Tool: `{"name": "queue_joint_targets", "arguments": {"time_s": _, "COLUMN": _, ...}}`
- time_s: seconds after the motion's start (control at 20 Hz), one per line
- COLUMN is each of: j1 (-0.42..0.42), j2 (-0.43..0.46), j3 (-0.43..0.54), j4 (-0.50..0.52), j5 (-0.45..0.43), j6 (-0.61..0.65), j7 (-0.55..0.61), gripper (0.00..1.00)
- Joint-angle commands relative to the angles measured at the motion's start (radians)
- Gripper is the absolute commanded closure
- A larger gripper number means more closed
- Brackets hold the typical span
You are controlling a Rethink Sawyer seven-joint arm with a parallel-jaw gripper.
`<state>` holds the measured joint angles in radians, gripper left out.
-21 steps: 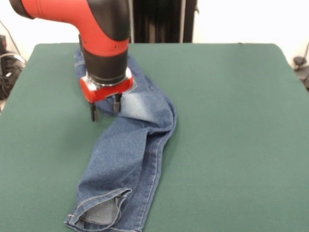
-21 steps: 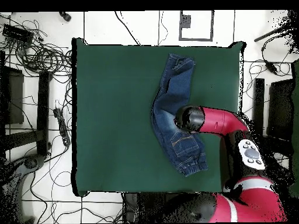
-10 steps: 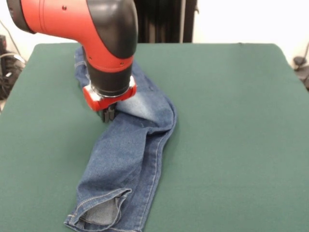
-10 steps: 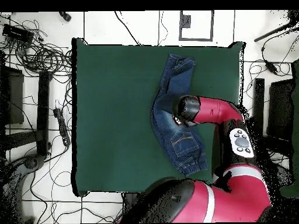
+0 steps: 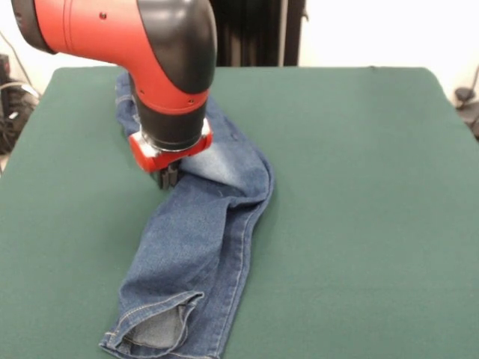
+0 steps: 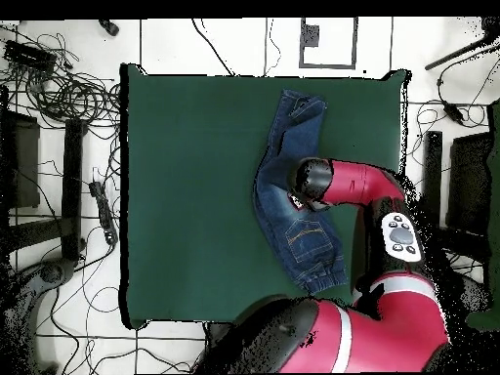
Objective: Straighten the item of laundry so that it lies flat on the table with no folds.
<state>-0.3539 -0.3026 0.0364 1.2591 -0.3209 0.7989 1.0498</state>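
Observation:
The item of laundry (image 5: 196, 247), a small pair of blue jeans, lies bent and folded lengthwise on the green table (image 5: 359, 187). Its cuffs are at the near edge and its waist end is hidden behind the arm. My gripper (image 5: 166, 178) is down at the jeans' left edge near the faded seat, its fingers closed together on the denim. From overhead, the jeans (image 6: 281, 161) run from the table's top edge toward the bottom right, and the red arm (image 6: 356, 184) covers the gripper.
The jeans occupy the left part of the table in the front view, with the cuffs close to the near edge. Overhead, cables (image 6: 68, 93) and black stands (image 6: 73, 186) lie on the floor beside the table (image 6: 195, 195).
A second ago the fingers stood apart over the jeans' edge. They have since dropped and closed on the denim, and nothing has moved in the last half second.

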Motion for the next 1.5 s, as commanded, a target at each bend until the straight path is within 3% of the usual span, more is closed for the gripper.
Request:
{"name": "queue_joint_targets", "arguments": {"time_s": 0.05, "j1": 0.023, "j2": 0.027, "j3": 0.054, "j4": 0.153, "j5": 0.034, "j6": -0.085, "j7": 0.214, "gripper": 1.0}}
{"name": "queue_joint_targets", "arguments": {"time_s": 0.1, "j1": 0.024, "j2": 0.023, "j3": 0.051, "j4": 0.159, "j5": 0.033, "j6": -0.09, "j7": 0.216, "gripper": 1.0}}
{"name": "queue_joint_targets", "arguments": {"time_s": 0.15, "j1": 0.025, "j2": 0.02, "j3": 0.048, "j4": 0.165, "j5": 0.031, "j6": -0.095, "j7": 0.218, "gripper": 0.0}}
{"name": "queue_joint_targets", "arguments": {"time_s": 0.65, "j1": 0.027, "j2": 0.015, "j3": 0.053, "j4": 0.172, "j5": 0.038, "j6": -0.091, "j7": 0.197, "gripper": 0.0}}
{"name": "queue_joint_targets", "arguments": {"time_s": 1.0, "j1": 0.013, "j2": 0.0, "j3": 0.07, "j4": 0.184, "j5": 0.102, "j6": -0.026, "j7": 0.22, "gripper": 0.0}}
{"name": "queue_joint_targets", "arguments": {"time_s": 1.5, "j1": 0.041, "j2": -0.018, "j3": 0.053, "j4": 0.168, "j5": 0.127, "j6": -0.012, "j7": 0.223, "gripper": 0.0}}
